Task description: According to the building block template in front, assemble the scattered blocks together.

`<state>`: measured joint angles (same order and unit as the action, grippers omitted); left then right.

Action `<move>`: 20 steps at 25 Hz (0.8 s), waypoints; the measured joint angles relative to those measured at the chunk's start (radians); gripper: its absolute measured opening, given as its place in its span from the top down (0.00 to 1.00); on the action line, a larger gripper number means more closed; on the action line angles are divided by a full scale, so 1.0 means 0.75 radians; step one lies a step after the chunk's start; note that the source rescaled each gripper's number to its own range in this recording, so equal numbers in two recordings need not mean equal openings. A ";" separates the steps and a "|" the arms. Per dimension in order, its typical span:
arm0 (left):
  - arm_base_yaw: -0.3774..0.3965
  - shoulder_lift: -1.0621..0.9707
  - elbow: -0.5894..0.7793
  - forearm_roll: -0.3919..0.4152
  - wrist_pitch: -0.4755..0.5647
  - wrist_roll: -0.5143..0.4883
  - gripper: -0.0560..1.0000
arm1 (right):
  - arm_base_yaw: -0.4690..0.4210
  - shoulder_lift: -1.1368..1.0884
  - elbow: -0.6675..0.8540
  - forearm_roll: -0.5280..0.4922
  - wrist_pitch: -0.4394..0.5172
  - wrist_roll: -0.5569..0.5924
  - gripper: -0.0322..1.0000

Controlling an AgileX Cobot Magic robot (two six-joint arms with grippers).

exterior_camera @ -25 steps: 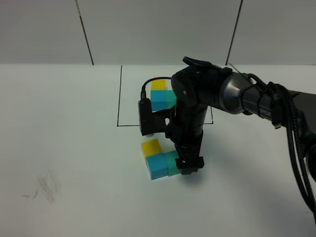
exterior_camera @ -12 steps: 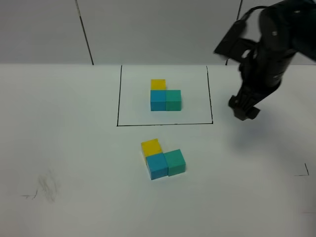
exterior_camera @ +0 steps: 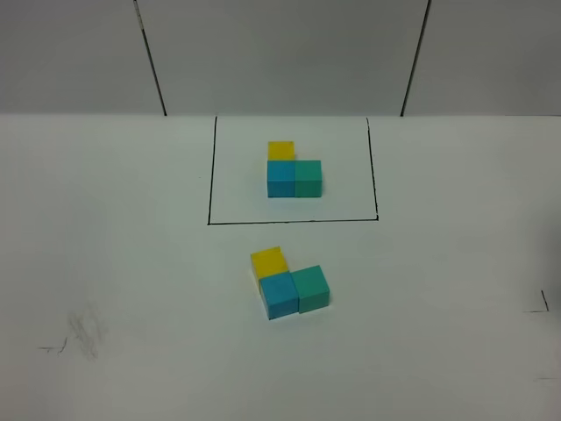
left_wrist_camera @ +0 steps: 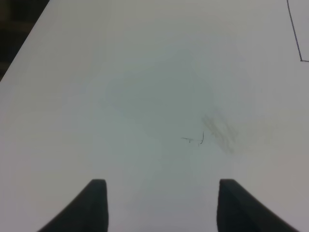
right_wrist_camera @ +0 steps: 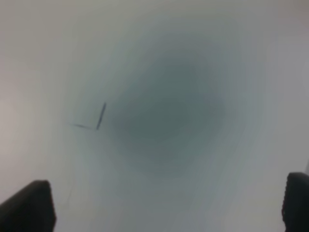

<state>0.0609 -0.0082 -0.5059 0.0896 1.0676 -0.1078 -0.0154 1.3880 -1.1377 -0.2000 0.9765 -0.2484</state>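
The building block template is a yellow, blue and teal L inside a black drawn rectangle at the far middle of the table. In front of it the scattered blocks stand pressed together in the same L, slightly turned: yellow, blue, teal-green. Neither arm shows in the exterior high view. My left gripper hangs over bare table, fingers apart with nothing between. My right gripper is wide open above bare table near a small corner mark.
Grey smudges and pen marks lie at the front left of the white table. A small corner mark sits at the right edge. Dark seams run down the back wall.
My right arm has lifted off the teal-green block, swung up to the right and left the exterior high view. The three blocks stay put. The left gripper has not moved.
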 joint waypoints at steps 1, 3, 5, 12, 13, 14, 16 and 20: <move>0.000 0.000 0.000 0.000 0.000 0.000 0.83 | -0.030 -0.054 0.054 -0.003 -0.002 0.010 0.05; 0.000 0.000 0.000 0.000 0.000 0.000 0.83 | -0.086 -0.166 0.155 -0.005 -0.003 0.034 0.05; 0.000 0.000 0.000 0.000 0.000 0.000 0.83 | -0.119 -0.289 0.233 -0.006 -0.003 0.052 0.05; 0.000 0.000 0.000 0.000 0.000 0.000 0.83 | -0.133 -0.747 0.437 0.038 0.022 0.135 0.05; 0.000 0.000 0.000 0.000 0.000 0.000 0.83 | -0.133 -0.810 0.466 0.050 0.038 0.137 0.05; 0.000 0.000 0.000 0.000 0.000 0.000 0.83 | -0.133 -0.862 0.494 0.062 0.061 0.141 0.05; 0.000 0.000 0.000 0.000 0.000 0.000 0.83 | -0.133 -0.983 0.542 0.082 0.095 0.150 0.05; 0.000 0.000 0.000 0.000 0.000 0.000 0.83 | -0.133 -1.205 0.636 0.142 0.126 0.160 0.05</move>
<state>0.0609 -0.0082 -0.5059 0.0896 1.0676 -0.1078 -0.1151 0.4842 -0.6607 -0.0932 1.0709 -0.1287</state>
